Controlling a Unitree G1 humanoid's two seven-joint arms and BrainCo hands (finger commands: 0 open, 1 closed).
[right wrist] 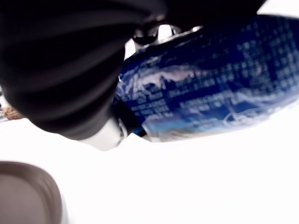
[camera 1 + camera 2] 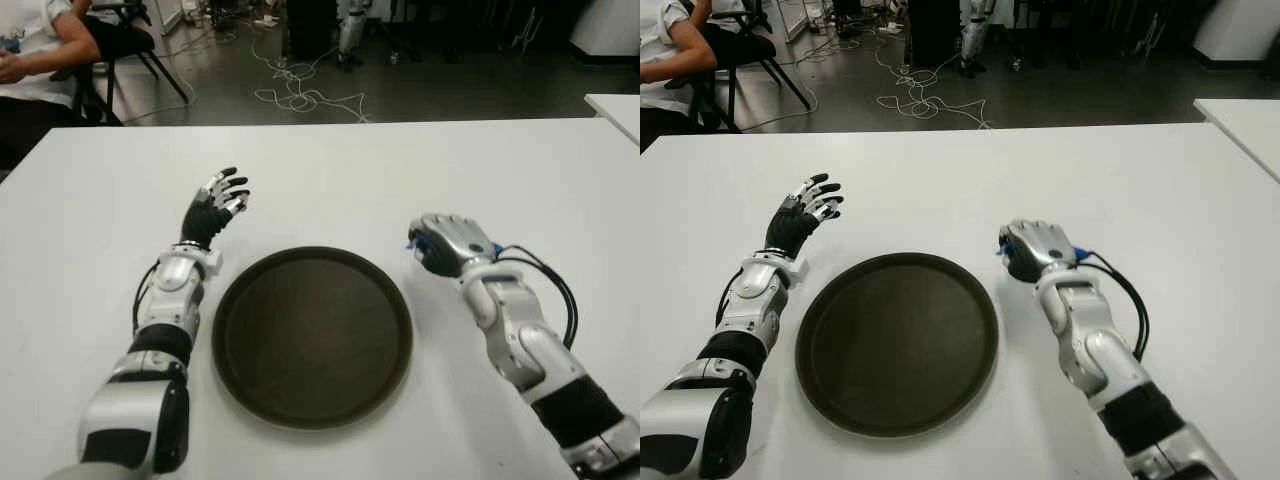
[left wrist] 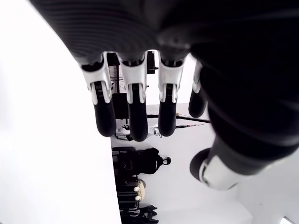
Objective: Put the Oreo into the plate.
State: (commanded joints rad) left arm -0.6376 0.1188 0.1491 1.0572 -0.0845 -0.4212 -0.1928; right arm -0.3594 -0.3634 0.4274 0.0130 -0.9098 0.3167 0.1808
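Though mostly hidden, Oreo pack [image 1: 205, 88] sits clamped in right hand [image 2: 445, 245] beside plate [image 2: 312, 335].

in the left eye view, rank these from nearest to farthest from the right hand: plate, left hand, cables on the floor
1. Plate: right beside the right hand, toward the table's middle; that hand is closed on the Oreo pack.
2. Left hand: beyond the plate, on the robot's left, fingers spread.
3. Cables: on the floor past the table's far edge.

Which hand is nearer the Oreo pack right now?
Right. The right hand is closed around the blue Oreo pack, just right of the plate. The left hand is open and empty, beyond the plate's far-left edge.
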